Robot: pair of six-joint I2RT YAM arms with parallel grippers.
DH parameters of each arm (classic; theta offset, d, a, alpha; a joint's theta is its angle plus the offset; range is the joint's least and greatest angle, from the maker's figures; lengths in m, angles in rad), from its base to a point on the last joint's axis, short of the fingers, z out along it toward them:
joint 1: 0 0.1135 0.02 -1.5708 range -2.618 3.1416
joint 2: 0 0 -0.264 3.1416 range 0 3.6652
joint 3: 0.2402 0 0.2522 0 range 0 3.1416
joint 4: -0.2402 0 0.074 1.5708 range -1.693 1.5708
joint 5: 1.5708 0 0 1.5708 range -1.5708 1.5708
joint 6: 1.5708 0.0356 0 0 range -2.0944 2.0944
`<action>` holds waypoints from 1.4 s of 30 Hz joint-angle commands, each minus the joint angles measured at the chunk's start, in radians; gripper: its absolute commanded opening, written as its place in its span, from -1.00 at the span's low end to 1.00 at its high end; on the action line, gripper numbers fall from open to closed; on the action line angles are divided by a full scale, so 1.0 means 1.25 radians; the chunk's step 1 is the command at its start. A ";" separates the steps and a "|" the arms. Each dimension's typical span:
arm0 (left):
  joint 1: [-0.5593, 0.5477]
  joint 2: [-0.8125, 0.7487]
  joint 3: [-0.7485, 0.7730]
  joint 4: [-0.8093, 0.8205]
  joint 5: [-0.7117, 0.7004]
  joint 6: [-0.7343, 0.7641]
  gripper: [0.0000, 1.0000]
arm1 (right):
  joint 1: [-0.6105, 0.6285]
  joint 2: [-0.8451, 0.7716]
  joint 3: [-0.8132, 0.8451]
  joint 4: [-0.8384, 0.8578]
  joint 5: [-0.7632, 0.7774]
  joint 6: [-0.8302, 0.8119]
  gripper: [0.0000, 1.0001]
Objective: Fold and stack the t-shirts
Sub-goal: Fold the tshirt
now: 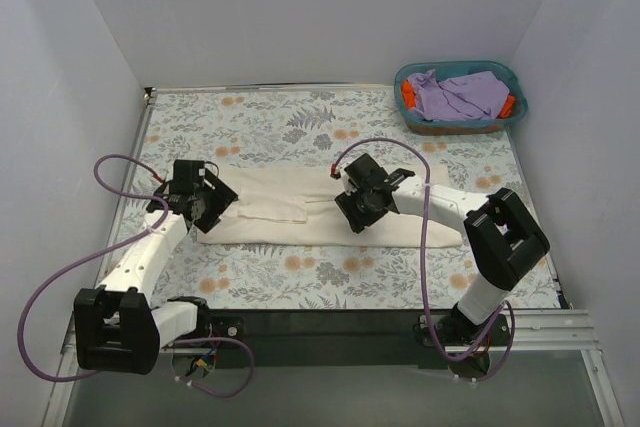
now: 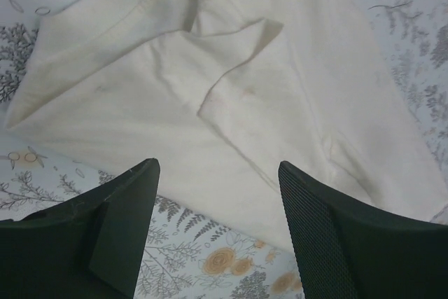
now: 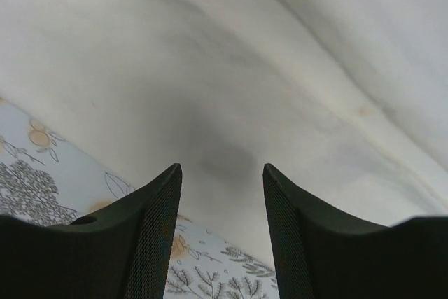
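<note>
A: What is nearest to us on the left?

B: We see the left gripper above the left end of the cream shirt. Its fingers stand wide apart and nothing is between them. Below the gap we see only the near edge of the cloth and the flowered table.

A: Do the fingers touch the cloth?

B: No, they are above it.

A: And on the right?

B: The right gripper is over the middle of the same shirt, close to its near edge. Its fingers are also apart, with a clear gap, and they hold nothing. The cloth under them is smooth, with a soft shadow on it.

A: How does the shirt lie?

B: It lies flat across the middle of the table, as a long band from left to right. In the left wrist view we see a sleeve turned in on top of the body.

A: What do we find farther away?

B: At the far right corner of the table stands the basket, well apart from the cream shirt. Inside it we see a crumpled lavender shirt, and an orange garment shows at both sides of it.
</note>
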 commanded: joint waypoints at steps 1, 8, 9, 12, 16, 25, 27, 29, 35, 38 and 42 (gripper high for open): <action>-0.004 0.012 -0.058 -0.044 -0.025 -0.038 0.26 | -0.001 -0.032 -0.032 -0.047 0.033 0.009 -0.03; -0.004 0.053 -0.063 -0.015 -0.040 -0.047 -0.04 | -0.001 -0.020 -0.066 -0.046 0.033 0.010 -0.05; -0.005 0.047 -0.056 -0.017 -0.030 -0.045 -0.06 | -0.001 -0.021 -0.066 -0.046 0.033 0.010 -0.06; -0.010 0.021 -0.041 -0.016 -0.006 -0.036 -0.07 | -0.001 -0.027 -0.059 -0.044 0.019 0.013 -0.06; -0.011 0.004 -0.066 -0.005 0.000 -0.042 -0.08 | -0.001 -0.019 -0.052 -0.043 0.023 0.013 -0.07; -0.011 0.162 -0.085 0.075 -0.008 -0.055 -0.13 | 0.000 0.018 -0.067 -0.076 -0.084 -0.006 -0.11; -0.011 0.228 -0.064 0.090 -0.024 -0.044 -0.13 | 0.004 0.013 -0.073 -0.080 -0.113 -0.001 -0.11; -0.010 0.275 -0.021 0.101 -0.035 -0.026 -0.13 | 0.011 0.011 -0.069 -0.091 -0.126 0.000 -0.12; -0.002 0.493 0.184 0.106 -0.077 0.031 -0.06 | 0.046 0.032 -0.034 -0.137 -0.173 -0.002 -0.10; 0.000 0.629 0.341 0.105 -0.083 0.080 0.03 | 0.073 0.066 0.008 -0.153 -0.198 -0.005 -0.10; 0.001 0.800 0.587 0.079 -0.094 0.163 0.18 | 0.113 0.154 0.096 -0.158 -0.237 0.002 -0.10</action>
